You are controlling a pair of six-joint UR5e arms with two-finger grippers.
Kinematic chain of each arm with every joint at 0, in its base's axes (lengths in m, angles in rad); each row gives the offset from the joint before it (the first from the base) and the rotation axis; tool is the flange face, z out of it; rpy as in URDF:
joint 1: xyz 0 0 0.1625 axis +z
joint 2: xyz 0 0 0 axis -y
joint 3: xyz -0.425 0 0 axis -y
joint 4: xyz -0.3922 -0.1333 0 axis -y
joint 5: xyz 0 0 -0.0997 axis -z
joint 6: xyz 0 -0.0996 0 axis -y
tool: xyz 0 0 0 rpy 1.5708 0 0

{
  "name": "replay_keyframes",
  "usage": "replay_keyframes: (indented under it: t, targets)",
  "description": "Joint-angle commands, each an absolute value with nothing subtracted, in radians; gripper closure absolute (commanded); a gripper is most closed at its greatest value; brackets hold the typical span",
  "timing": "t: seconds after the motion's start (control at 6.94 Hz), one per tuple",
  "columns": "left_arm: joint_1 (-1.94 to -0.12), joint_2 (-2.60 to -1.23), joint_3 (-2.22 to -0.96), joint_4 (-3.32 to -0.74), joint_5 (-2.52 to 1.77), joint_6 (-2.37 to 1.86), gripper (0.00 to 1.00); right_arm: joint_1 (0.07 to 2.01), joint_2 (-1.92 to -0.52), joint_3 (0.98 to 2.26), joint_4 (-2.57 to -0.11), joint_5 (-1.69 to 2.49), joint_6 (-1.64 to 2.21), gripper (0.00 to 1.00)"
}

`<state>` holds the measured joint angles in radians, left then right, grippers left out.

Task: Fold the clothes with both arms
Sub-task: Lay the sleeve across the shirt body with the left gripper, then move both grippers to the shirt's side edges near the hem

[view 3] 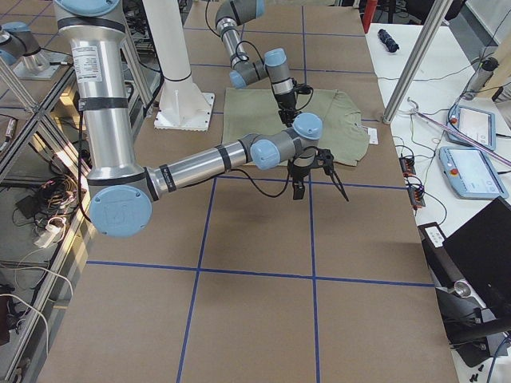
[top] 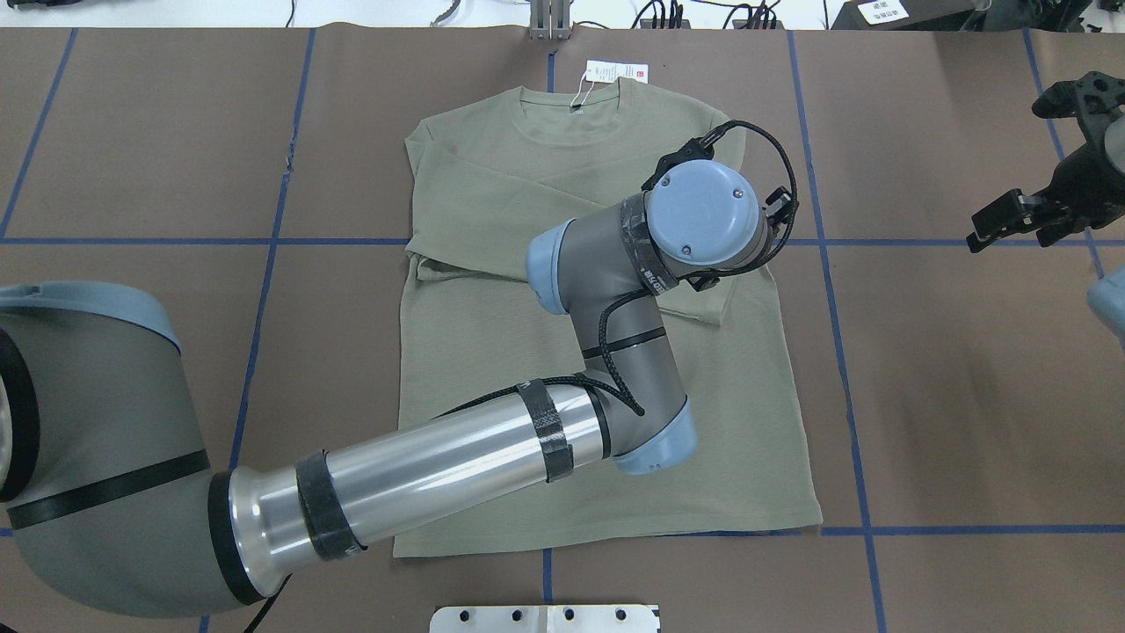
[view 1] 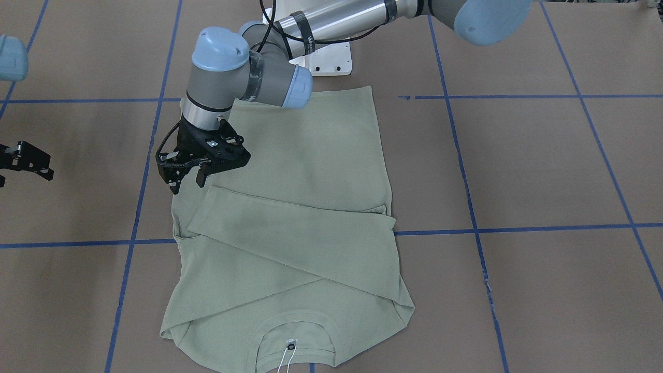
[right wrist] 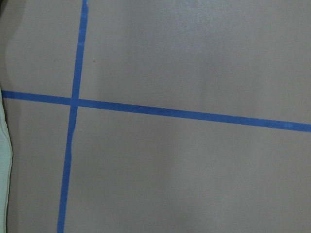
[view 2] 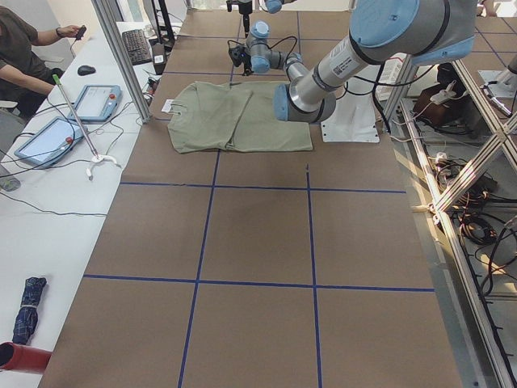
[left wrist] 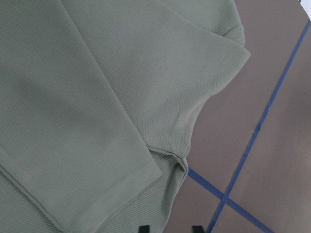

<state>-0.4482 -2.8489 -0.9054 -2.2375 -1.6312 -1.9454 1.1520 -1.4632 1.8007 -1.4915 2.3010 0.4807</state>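
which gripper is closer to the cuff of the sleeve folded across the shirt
Left. The left gripper hovers open just above the sleeve cuff at the shirt's edge. The right gripper hangs off to the side over the table, clear of the shirt.

Place: a robotics lab.
Work surface: a long table [view 2: 258, 242] covered in brown paper, squared off with blue tape [view 2: 258, 187].
Machines: an industrial left arm [view 2: 339, 61] and right arm [view 3: 200, 163], with a white pedestal [view 3: 182, 100] at 11 o'clock in the right-side view.
Frame: aluminium posts [view 2: 121, 56] at 10 o'clock in the left-side view.
Operator bench: a white side bench [view 2: 48, 210] at 9 o'clock, holding a touch pendant [view 2: 101, 101], keyboard [view 2: 139, 44] and mouse [view 2: 86, 70], with a seated person [view 2: 20, 48].
Wiring: loose cables [view 2: 477, 230] at 3 o'clock.
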Motion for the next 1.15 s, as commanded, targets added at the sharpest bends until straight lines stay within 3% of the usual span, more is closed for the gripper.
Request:
replay_keyframes:
  t: [0.0,0.29,0.72,1.01]
  targets:
    - [-0.463,-2.786,-0.989,-2.177,-1.631,-1.787,0.00,1.152,-1.457,1.813,-1.491,2.301,0.488,0.00]
    - [-0.492,-2.603,-1.259,-1.997,-1.705,-1.651,0.00,1.119,-1.465,1.871,-1.474,2.299,0.616,0.00]
    - [-0.512,-2.197,-1.873,-1.719,-1.733,-1.404,0.00,0.908,-1.553,1.942,-1.190,2.211,0.999,0.00]
    - [-0.515,-2.036,-2.024,-1.701,-1.735,-1.347,0.00,0.707,-1.606,2.026,-1.105,2.061,1.211,0.00]
